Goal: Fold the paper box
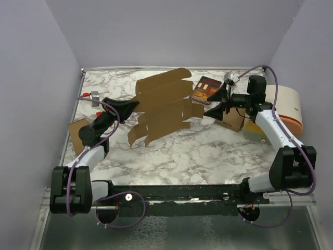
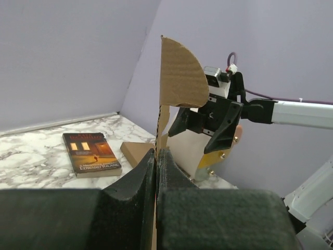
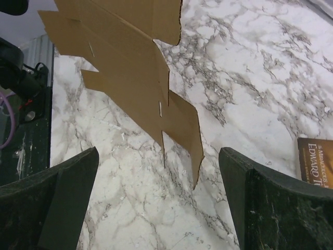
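While the left hand point(image 1: 132, 106) is clenched on the left edge of the paper box point(image 1: 164, 104), the right hand point(image 1: 212, 105) is fully released, with nothing between its fingers.

Near to far:
- Left arm reaches in from near-left. Its fingers point(image 2: 148, 174) pinch the sheet with no gap showing.
- Box is an unfolded flat blank over the middle of the marble bench point(image 1: 208, 151), between the two hands.
- Its panel strips and creases run left to right, long axis swung so the right end sits farther away.
- The strips stack near to far, and the rounded flap is at the far/top end.
- In the left wrist view the sheet is edge-on and rises well above the fingers, rounded flap uppermost, so it's held steeply tilted rather than flat.
- Can't tell whether its lower edge touches the bench.
- Right hand faces the blank's right edge, jaws spread wide either side of the small right-hand tab and not touching it.
- A loose cardboard scrap point(image 1: 78, 133) lies near-left by the wall. Another scrap point(image 1: 233, 121) lies under the right hand.
- Dark booklet point(image 1: 206, 87) lies flat just beyond the blank's right end.
- White drum point(image 1: 287, 104) with an orange band sits far right, behind the right arm.
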You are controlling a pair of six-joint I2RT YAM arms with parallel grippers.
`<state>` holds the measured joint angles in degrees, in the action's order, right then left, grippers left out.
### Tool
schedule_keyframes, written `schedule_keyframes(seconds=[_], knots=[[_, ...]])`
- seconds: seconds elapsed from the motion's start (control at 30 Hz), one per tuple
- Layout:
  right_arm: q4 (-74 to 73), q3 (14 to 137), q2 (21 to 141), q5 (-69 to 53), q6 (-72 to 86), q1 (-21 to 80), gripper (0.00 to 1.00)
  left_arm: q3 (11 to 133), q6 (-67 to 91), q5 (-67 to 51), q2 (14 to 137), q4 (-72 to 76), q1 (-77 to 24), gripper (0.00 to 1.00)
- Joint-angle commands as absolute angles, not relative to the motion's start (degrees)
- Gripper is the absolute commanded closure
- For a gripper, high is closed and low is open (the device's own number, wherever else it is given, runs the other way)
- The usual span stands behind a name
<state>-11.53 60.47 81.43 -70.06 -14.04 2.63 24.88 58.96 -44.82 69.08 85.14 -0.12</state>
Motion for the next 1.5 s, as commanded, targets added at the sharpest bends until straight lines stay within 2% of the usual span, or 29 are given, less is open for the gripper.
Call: schedule_keyframes(seconds=[0.0, 0.4, 0.6, 0.77, 0.87, 1.03, 1.47], knots=[[-10.1, 61.1, 82.4, -77.0, -15.8, 2.4, 0.01, 25.3, 62.2, -46.4, 66.3, 90.6, -0.5, 1.0], [-4.1, 54.9, 79.8, -67.7, -12.5, 2.3, 0.01, 24.6, 63.9, -45.5, 62.2, 90.5, -1.8, 1.0], [8.6, 48.1, 78.9, -69.1, -7.5, 2.3, 0.0, 24.6, 64.0, -44.5, 61.5, 90.7, -3.4, 1.0], [14.1, 44.9, 78.1, -70.7, -5.9, 2.3, 0.04, 25.0, 63.8, -43.9, 62.3, 90.9, -5.1, 1.0], [15.5, 44.4, 78.2, -71.8, -4.7, 2.3, 0.12, 25.0, 63.9, -43.4, 62.7, 91.5, -6.0, 1.0], [15.9, 44.6, 78.4, -73.8, -3.9, 2.3, 0.3, 25.0, 63.6, -43.3, 63.1, 91.5, -6.7, 1.0], [13.8, 45.6, 77.9, -74.6, -5.0, 2.3, 0.82, 24.9, 61.7, -42.8, 62.1, 88.6, -7.0, 1.0]])
